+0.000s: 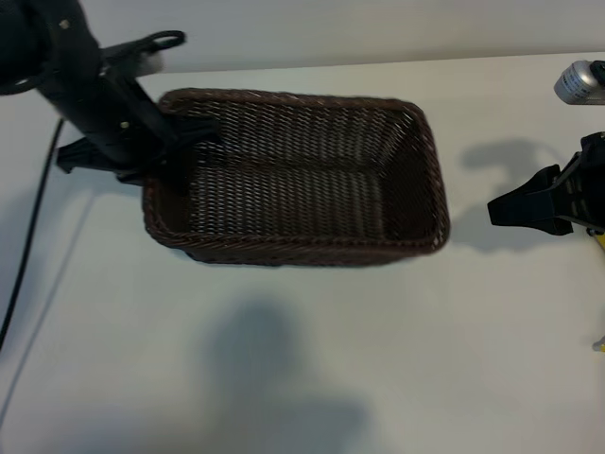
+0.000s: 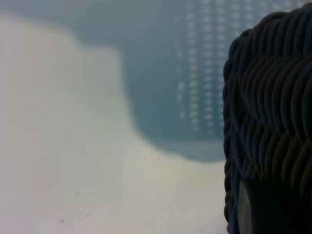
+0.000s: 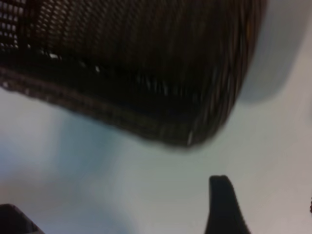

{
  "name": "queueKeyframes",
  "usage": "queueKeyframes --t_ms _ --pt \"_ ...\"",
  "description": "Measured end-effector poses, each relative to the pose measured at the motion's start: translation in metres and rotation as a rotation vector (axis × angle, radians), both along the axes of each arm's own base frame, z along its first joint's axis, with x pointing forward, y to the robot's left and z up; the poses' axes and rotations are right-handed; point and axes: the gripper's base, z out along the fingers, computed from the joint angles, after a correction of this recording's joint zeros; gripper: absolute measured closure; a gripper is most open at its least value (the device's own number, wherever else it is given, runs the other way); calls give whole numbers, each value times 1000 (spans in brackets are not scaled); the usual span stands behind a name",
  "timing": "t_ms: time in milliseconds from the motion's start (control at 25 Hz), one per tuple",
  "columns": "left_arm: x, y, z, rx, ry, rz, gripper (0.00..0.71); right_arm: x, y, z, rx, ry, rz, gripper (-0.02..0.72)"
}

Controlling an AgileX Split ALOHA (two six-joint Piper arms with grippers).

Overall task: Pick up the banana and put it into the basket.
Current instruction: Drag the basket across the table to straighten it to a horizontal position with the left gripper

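The dark brown wicker basket (image 1: 293, 251) is held just over the middle of the white table. Nothing lies in the part of its inside that shows. The banana shows in part at the right edge. My left gripper (image 1: 176, 159) reaches down over the basket's left end, one finger inside the rim and one outside, shut on the rim. In the left wrist view the woven rim (image 2: 273, 97) fills one side, with a pale finger pad (image 2: 243, 209) against it. My right gripper (image 1: 515, 208) hovers to the right of the basket (image 3: 146, 73), open, nothing between its fingers (image 3: 222, 204).
A silver cylinder-shaped part of my right arm shows at the far right edge. A black cable (image 1: 28, 236) runs down the table's left side. Bare white table (image 1: 312, 378) lies in front of the basket, crossed by a soft shadow.
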Motion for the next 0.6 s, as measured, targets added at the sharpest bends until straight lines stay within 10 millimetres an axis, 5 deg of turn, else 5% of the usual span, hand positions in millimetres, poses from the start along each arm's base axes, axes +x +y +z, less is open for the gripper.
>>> queueKeyframes --t_ms 400,600 --pt "24 -22 -65 -105 105 -69 553 0 0 0 0 0 0 265" --pt "25 -34 -75 -112 119 -89 553 0 0 0 0 0 0 265"
